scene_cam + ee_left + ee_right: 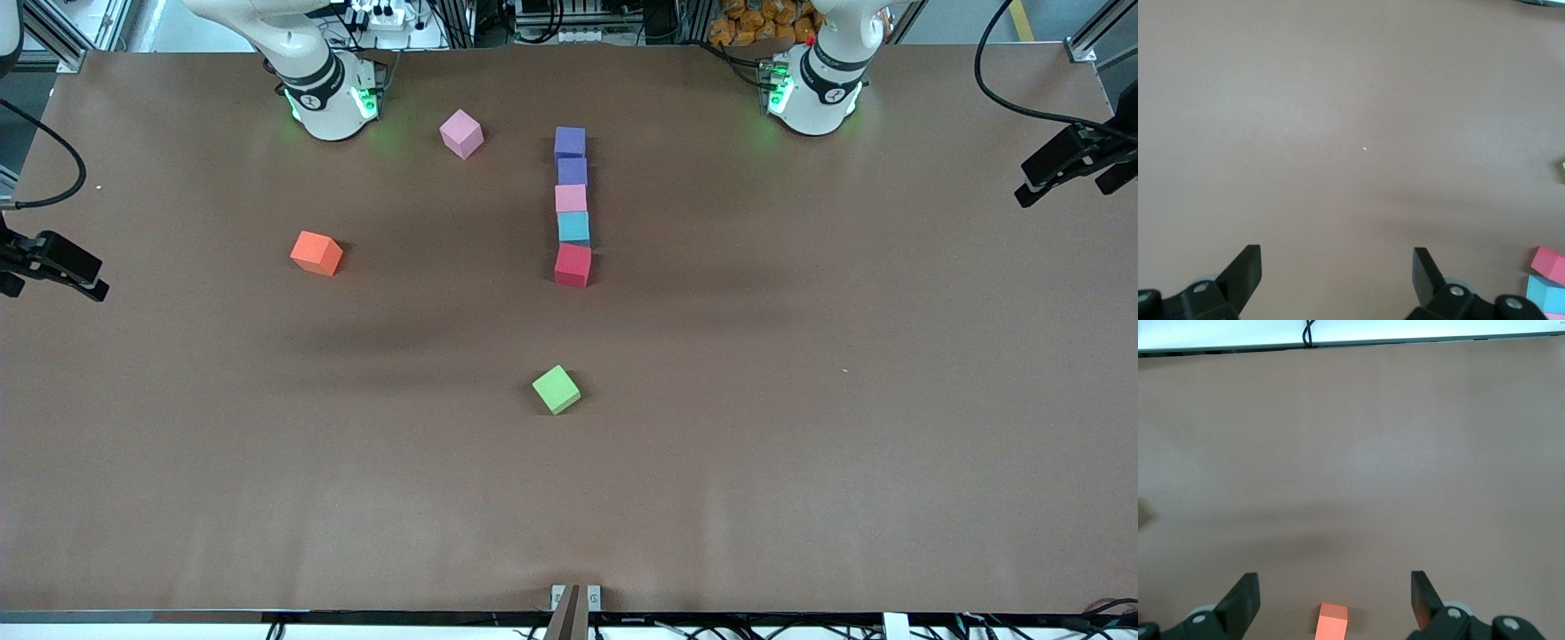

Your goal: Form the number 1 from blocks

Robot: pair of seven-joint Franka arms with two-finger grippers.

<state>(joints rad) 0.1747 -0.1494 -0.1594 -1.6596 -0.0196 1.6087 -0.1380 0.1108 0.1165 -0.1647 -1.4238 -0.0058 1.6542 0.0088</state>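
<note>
The left gripper (pixel 1337 273) hangs with its fingers spread wide and nothing between them, over bare tabletop (pixel 1338 120); the red block (pixel 1550 264) and the light blue block (pixel 1543 293) show at the edge of its wrist view. The right gripper (pixel 1335 597) is likewise wide open and empty, over the tabletop with the orange cube (pixel 1331 621) below it.

In the front view the blocks stand in one straight column at mid-table, each touching the next: purple block (pixel 570 142) nearest the arms' bases, second purple block (pixel 573 171), light pink block (pixel 571 198), light blue, then red closest to the front camera. A pink cube (pixel 461 133) sits alone toward the right arm's base, well apart from the column. A green cube (pixel 556 389) lies nearer the front camera than the red block.
</note>
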